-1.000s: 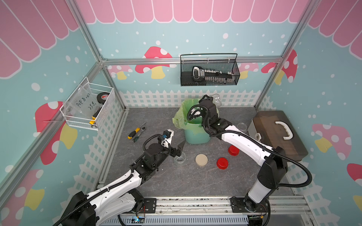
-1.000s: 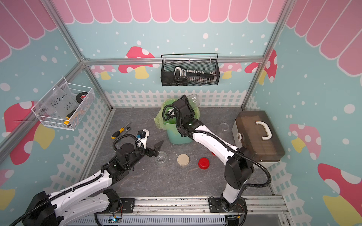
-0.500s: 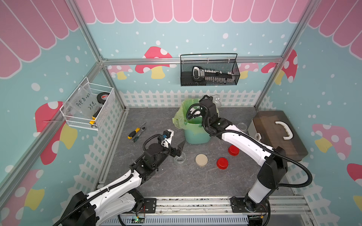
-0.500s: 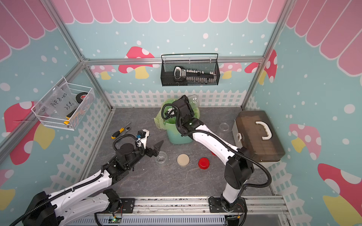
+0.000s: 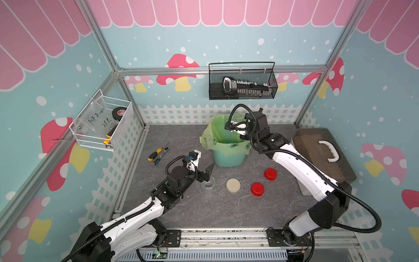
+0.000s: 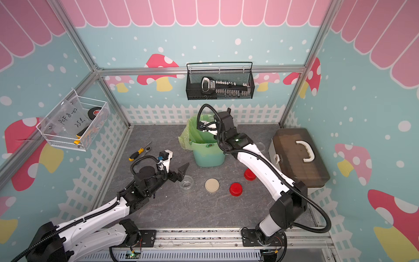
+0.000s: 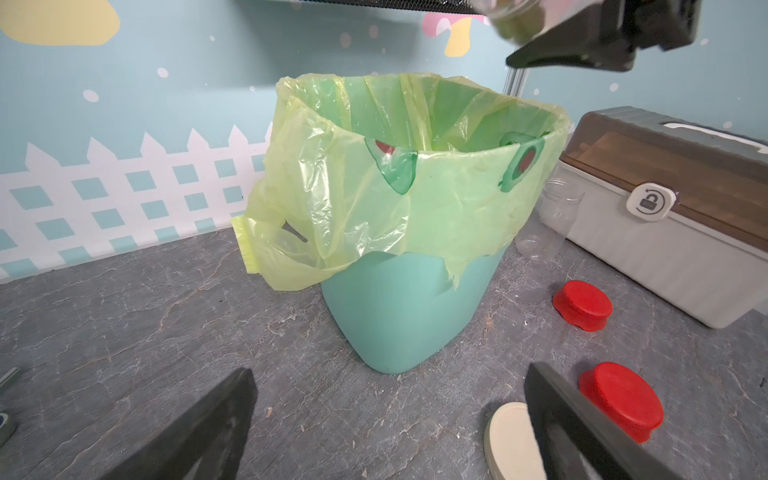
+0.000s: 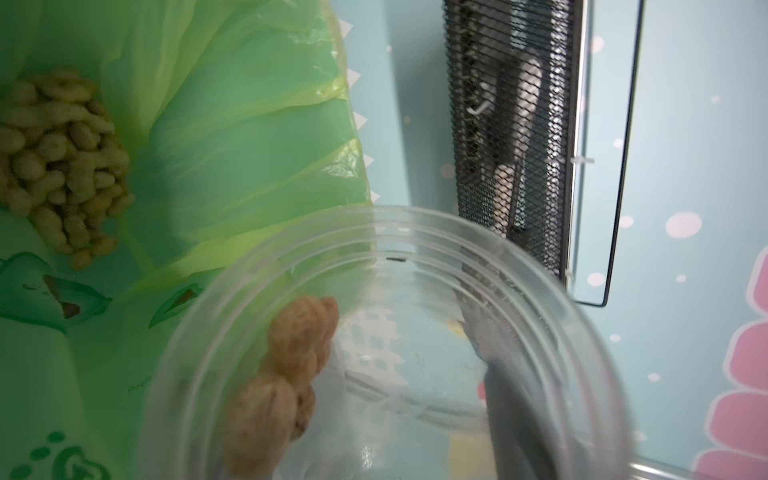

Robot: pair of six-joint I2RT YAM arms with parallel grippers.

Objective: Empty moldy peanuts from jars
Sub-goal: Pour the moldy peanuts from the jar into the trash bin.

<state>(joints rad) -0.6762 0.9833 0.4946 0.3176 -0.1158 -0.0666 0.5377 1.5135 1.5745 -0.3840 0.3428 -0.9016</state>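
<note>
While the clear jar [image 8: 395, 332] hangs tipped over the teal bin [image 5: 229, 156], note that your right gripper [image 7: 536, 41] is closed part-way around its body, with the mouth toward the green liner [image 7: 415, 199]. Most moldy peanuts [image 8: 58, 166] already lie heaped inside the bin; the last peanuts [image 8: 291, 353] sit near the jar's mouth. Your left gripper [image 7: 388, 374] stands wide and empty in front of the bin, by an empty jar [image 5: 208, 184] on the desk [image 5: 181, 140]. The held jar looks light, thin-walled and smooth. Hold it around mid-body, below the threads, firmly but without crushing. Loose nuts should roll out under a steeper tilt.
</note>
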